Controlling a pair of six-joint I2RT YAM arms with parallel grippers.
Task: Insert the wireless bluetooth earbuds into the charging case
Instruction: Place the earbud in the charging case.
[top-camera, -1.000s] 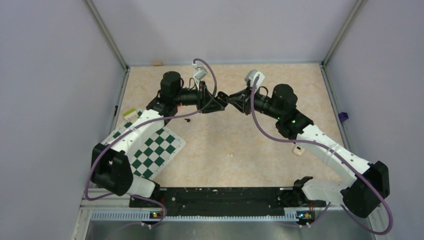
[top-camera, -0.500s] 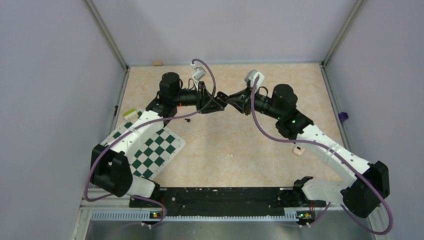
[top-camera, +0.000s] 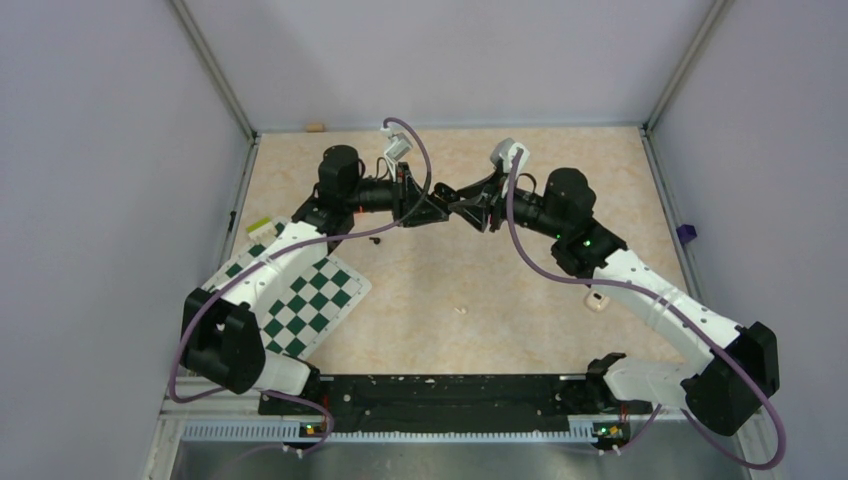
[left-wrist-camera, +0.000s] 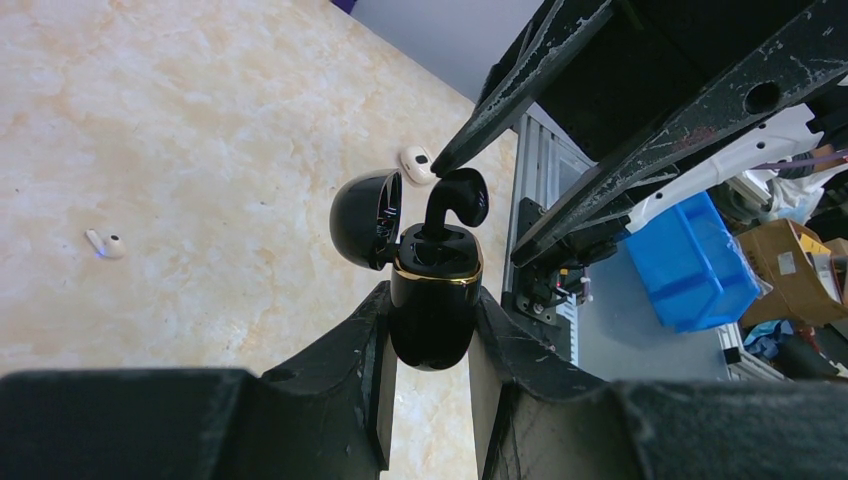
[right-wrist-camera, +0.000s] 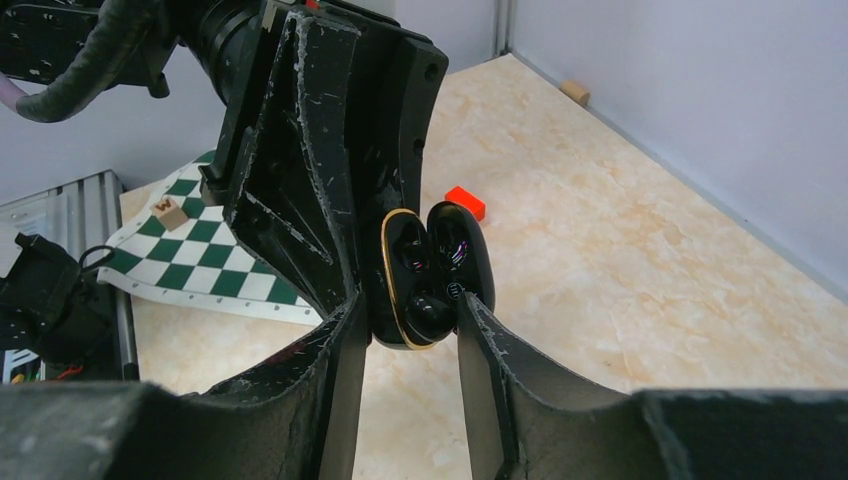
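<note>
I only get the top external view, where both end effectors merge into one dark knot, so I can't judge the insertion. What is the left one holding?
Observer: The left end effector is shut on a glossy black charging case with a gold rim, its lid swung open.
Operator: Is anything in the case?
Observer: One black earbud stands stem-down in it, its head above the rim.
Operator: Is the right side gripping that earbud?
Observer: Apparently not. The right end effector has its jaws apart on either side of the earbud's head, and the left wrist view shows a gap beside it.
</note>
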